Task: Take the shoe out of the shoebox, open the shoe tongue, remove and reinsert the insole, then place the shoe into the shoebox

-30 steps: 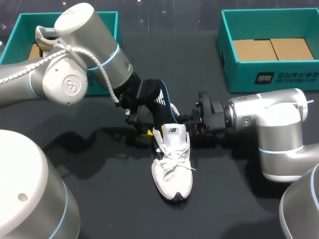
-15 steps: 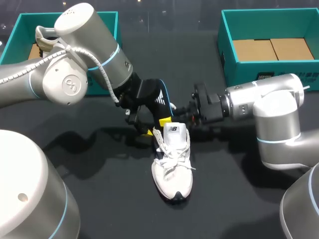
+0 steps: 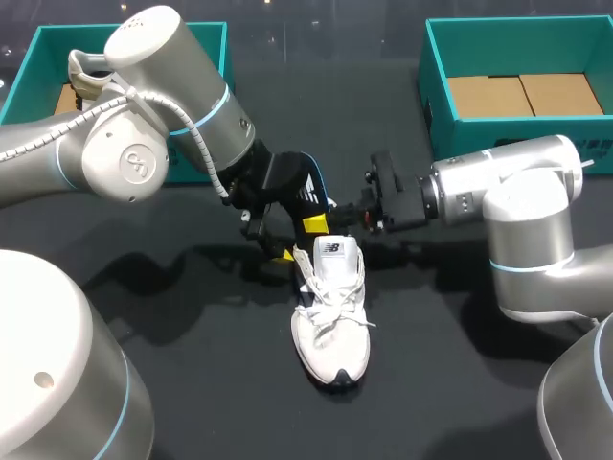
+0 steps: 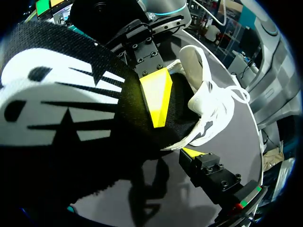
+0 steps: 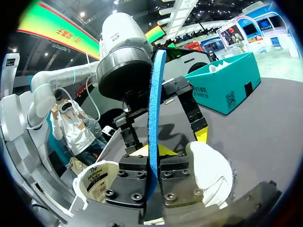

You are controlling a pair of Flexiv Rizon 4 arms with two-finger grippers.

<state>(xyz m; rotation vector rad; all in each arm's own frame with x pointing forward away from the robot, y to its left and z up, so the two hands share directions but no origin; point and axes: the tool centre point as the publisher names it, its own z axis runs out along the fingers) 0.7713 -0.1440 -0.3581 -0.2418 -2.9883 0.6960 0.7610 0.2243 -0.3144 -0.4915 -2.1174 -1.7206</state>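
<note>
The white sneaker (image 3: 330, 311) lies on the black table, toe toward me. Above its heel the insole (image 3: 305, 190), black on top and blue underneath, stands on edge. My right gripper (image 3: 356, 217) is shut on that blue edge (image 5: 155, 109), which runs up between its two black fingers (image 5: 177, 177). My left gripper (image 3: 299, 238) is open beside the heel. One of its yellow tips (image 4: 156, 97) rests against the insole's black printed face (image 4: 61, 85), the other (image 4: 193, 152) stands apart below. The shoe's heel opening (image 4: 206, 90) and laces lie just past them.
A teal shoebox (image 3: 479, 144) with a cardboard floor stands at the back right. Another teal box (image 3: 29, 67) is at the back left, partly behind my left arm (image 3: 163, 96). Bare table lies in front of the sneaker.
My right gripper moved up and left to the insole and shut on its edge. The left arm and the sneaker stayed put.
</note>
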